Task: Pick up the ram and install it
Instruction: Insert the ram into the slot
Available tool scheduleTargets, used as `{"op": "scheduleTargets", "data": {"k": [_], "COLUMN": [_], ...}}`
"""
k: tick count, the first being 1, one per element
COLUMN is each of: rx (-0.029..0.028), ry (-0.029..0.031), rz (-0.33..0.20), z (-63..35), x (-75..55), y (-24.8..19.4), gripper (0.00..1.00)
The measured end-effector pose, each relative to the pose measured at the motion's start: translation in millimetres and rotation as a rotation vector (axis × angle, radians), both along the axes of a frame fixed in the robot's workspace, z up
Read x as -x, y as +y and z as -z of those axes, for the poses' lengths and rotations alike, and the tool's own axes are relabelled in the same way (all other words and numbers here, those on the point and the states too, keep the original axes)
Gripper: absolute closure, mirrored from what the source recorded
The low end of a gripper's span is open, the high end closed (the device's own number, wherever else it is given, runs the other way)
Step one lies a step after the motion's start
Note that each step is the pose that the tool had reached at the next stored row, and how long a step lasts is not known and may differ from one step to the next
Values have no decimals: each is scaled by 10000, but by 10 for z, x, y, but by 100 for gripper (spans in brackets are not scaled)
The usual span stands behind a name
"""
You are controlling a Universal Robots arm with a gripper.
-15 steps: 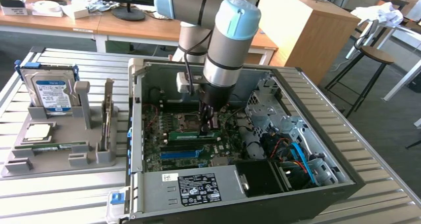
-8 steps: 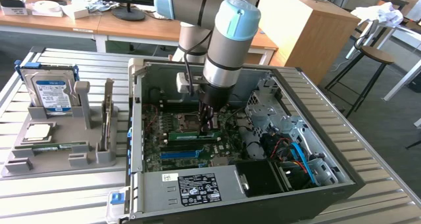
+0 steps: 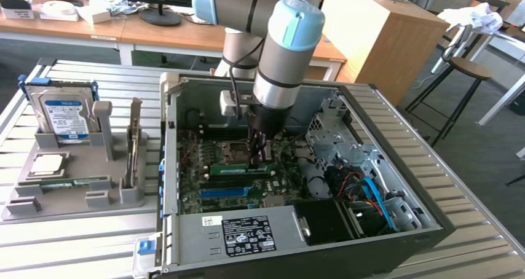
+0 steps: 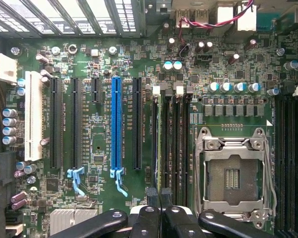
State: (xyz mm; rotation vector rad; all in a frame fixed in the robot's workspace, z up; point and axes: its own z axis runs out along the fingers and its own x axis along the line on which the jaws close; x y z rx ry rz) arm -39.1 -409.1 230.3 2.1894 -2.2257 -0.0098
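Two containers on the slatted tabletop (image 3: 471,254). The gray holder tray (image 3: 78,208), on the exterior view's left, has a hard drive (image 3: 66,114) standing upright, a square processor chip (image 3: 47,164) lying flat, a green stick (image 3: 70,182) standing on its long edge and a card (image 3: 134,145) standing on edge. The open computer case (image 3: 431,196) has the motherboard (image 4: 228,64) inside, with a blue slot (image 4: 116,124), an empty processor socket (image 4: 233,173) and a power supply box (image 3: 238,233) at the near wall.

The gripper (image 3: 258,159) reaches down into the case with its fingers pinched narrow on the ram (image 3: 233,167). The ram stands on its long edge at the memory slots (image 4: 176,129), between the blue slot and the socket. Can't tell if it is seated.
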Motion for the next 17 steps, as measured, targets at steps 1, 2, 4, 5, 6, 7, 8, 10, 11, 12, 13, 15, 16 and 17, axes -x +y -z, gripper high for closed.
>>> {"op": "scheduleTargets", "data": {"k": [1,2,4,5,6,7,8,10,11,12,13,15,16,17], "rx": [0,1,0,-1,-1,-2,-1,-2,-2,-2,-1,-2,-1,-1], "ry": [0,0,0,-1,0,0,0,0,0,-1,0,0,0,0], "rz": [0,0,0,0,0,-1,0,0,1,2,2,0,0,-1], "z": [3,4,5,6,6,6,6,6,6,6,6,6,6,6], "x": [0,0,0,0,0,0,-1,-7,-8,-8,-8,-9,-9,-9], "y": [0,0,0,0,0,0,0,0,0,0,0,0,0,0], "gripper": [89,89,89,89,89,89,89,89,89,89,89,89,89,89]}}
